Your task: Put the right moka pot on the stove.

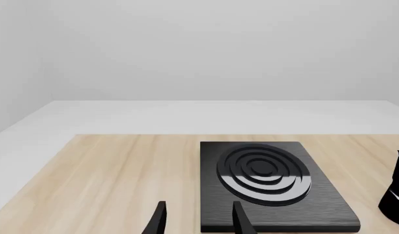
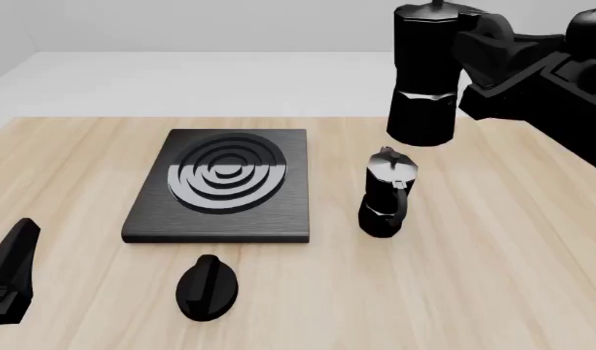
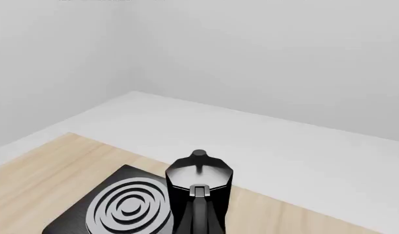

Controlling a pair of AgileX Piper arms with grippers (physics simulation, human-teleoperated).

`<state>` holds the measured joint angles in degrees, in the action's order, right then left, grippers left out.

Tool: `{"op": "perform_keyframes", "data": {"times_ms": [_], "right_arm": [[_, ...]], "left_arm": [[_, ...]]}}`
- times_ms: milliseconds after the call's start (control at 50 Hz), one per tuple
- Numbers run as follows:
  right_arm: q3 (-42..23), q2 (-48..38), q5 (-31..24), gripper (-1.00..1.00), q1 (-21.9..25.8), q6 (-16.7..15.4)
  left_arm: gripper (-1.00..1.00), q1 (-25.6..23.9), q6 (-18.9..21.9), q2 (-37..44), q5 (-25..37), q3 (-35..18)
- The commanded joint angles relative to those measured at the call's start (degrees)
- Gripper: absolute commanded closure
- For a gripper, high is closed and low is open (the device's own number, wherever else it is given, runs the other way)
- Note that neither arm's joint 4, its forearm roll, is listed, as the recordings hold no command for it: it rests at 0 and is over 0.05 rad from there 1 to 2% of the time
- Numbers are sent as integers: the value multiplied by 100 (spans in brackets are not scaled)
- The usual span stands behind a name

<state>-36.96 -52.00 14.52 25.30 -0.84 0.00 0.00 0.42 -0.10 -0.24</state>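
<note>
My right gripper is shut on the handle of the right moka pot, a glossy black faceted pot, and holds it high above the table, to the right of the stove. In the right wrist view the pot hangs upright with its handle toward the camera, and the stove lies below and beside it. The stove is a flat black slab with silver-grey burner rings, also in the left wrist view. My left gripper is open and empty, low by the stove's near edge, and shows at the front view's left edge.
A second black moka pot stands upright on the wooden table just right of the stove, below the lifted pot; it shows at the left wrist view's edge. A small black oval knob lies in front of the stove.
</note>
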Motion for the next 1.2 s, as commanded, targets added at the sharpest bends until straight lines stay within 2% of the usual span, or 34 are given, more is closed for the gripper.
{"op": "perform_keyframes", "data": {"times_ms": [20, 220, 240, 320, 420, 620, 740, 1200], "right_arm": [[-559, -1093, 1016, 100, 575, -129], [-792, -1699, 1502, 100, 829, -66], [-785, -1843, 1719, 100, 924, -46], [-759, -2026, 1975, 100, 1060, -42], [-790, -2226, 2125, 100, 1171, -90], [-1163, -2955, 2648, 100, 1592, -66], [-1231, -3293, 2995, 100, 1698, -46], [-1540, -4382, 3664, 100, 1929, -80]], "left_arm": [[-100, 0, 0, 0, 0, 0], [-100, 0, 0, 0, 0, 0], [-100, 0, 0, 0, 0, 0], [-100, 0, 0, 0, 0, 0], [-100, 0, 0, 0, 0, 0], [-100, 0, 0, 0, 0, 0], [-100, 0, 0, 0, 0, 0], [-100, 0, 0, 0, 0, 0]]}}
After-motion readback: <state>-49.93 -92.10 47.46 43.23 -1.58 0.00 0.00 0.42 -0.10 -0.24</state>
